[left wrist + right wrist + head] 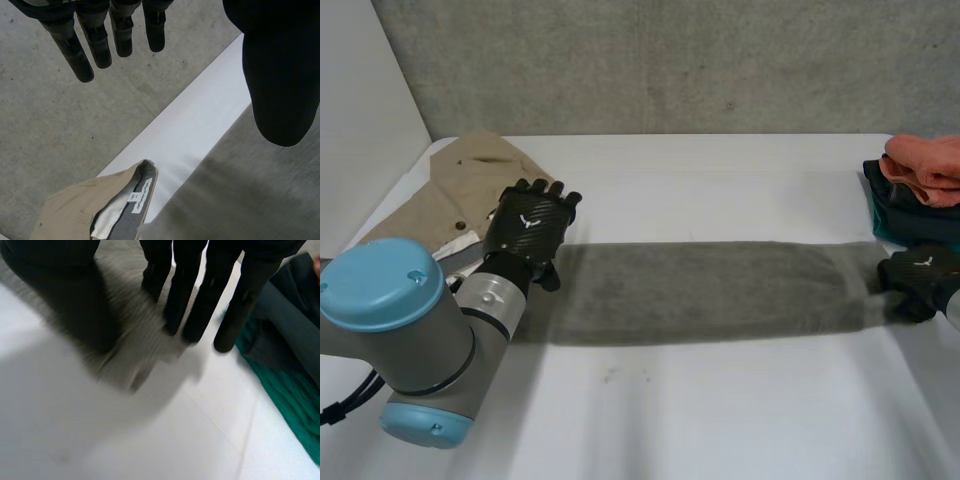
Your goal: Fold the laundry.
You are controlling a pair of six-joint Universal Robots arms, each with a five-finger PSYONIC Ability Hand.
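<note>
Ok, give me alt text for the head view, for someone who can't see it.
A grey towel lies stretched across a white table, the right hand pinching its right end and the left hand open over its left end. A beige garment lies beyond the left hand; a clothes pile sits beyond the right hand.

**Left hand spread above the bench**

The left hand [280,75] hangs with fingers [95,42] straight and thumb wide apart, nothing between them. Under the thumb lies the grey cloth [250,200] on the white bench [200,120]. Just beside it lies a beige garment [65,212], its label [140,195] showing.
</note>
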